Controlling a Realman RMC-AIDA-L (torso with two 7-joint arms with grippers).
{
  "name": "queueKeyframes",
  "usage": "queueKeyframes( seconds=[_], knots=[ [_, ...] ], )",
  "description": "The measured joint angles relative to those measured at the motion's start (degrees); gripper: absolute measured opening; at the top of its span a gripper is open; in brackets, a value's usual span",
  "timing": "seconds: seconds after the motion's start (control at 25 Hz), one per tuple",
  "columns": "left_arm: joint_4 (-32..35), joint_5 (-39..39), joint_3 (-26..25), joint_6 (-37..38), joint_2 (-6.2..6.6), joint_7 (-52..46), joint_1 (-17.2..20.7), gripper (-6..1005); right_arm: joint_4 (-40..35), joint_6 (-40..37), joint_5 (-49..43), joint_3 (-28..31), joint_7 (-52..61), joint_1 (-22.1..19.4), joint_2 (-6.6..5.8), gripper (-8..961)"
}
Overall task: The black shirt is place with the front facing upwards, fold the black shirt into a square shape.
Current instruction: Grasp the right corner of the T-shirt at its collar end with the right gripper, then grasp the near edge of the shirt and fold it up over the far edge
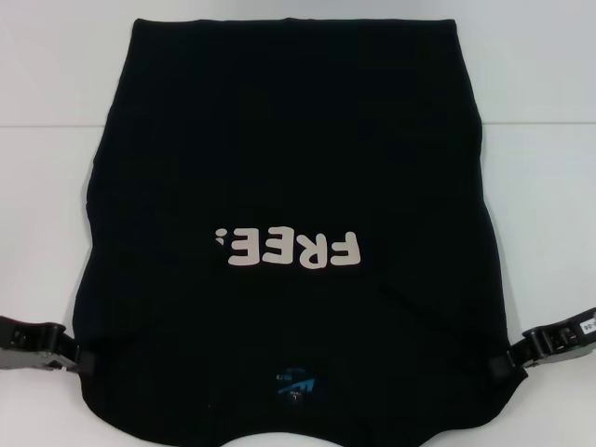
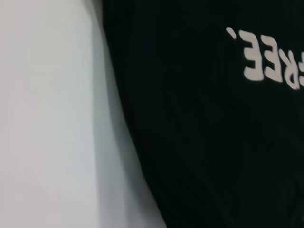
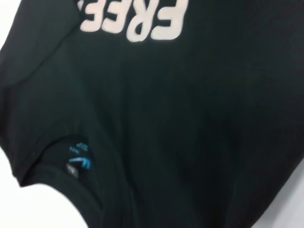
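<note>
Both tools sit at the black shirt's (image 1: 289, 168) lower edges: left tool (image 1: 73, 358), right tool (image 1: 507, 361); you cannot tell their grip state. If only one has cloth, lifting will skew the fold across the tabletop (image 1: 540, 205).

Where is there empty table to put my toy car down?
Bare white table lies left of the black shirt, and more on its right and beyond its far edge. The middle is all shirt. Near the front, the left pincer and right pincer crowd the shirt's edges.

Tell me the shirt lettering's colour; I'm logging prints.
Pale pinkish-white lettering, clearest in the head view.
</note>
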Motion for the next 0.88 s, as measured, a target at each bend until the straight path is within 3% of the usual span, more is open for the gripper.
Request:
queueKeyframes(
  seconds=[0.16, 0.28, 0.4, 0.56, 0.72, 0.88],
  knots=[
    [-2.06, 0.04, 0.00, 3.18, 1.36, 0.88, -0.84, 34, 0.00, -3.97, 0.08, -0.02, -1.87, 0.46, -1.23, 51],
    [-5.56, 0.32, 0.00, 8.36, 3.48, 2.82, -1.80, 34, 0.01, -8.62, 0.01, -0.26, -5.69, 0.74, -2.15, 51],
    [-6.46, 0.43, 0.30, 11.27, 3.98, 3.83, -1.98, 34, 0.36, -14.97, -0.06, -1.36, -11.49, 0.57, -3.10, 50],
    [-6.59, 1.40, 4.29, 18.92, 3.37, 6.65, -2.07, 34, 0.68, -18.13, -0.56, -4.22, -14.84, 0.16, -3.01, 50],
    [-6.60, 1.90, 9.61, 20.89, 2.43, 6.52, -1.88, 34, 1.00, -18.24, -2.74, -7.53, -16.57, -0.31, -1.56, 50],
    [-6.74, 0.95, 8.15, 19.85, 2.25, 6.86, -2.71, 34, 2.06, -15.81, -3.33, -5.97, -16.71, -0.26, -0.88, 51]
  ],
)
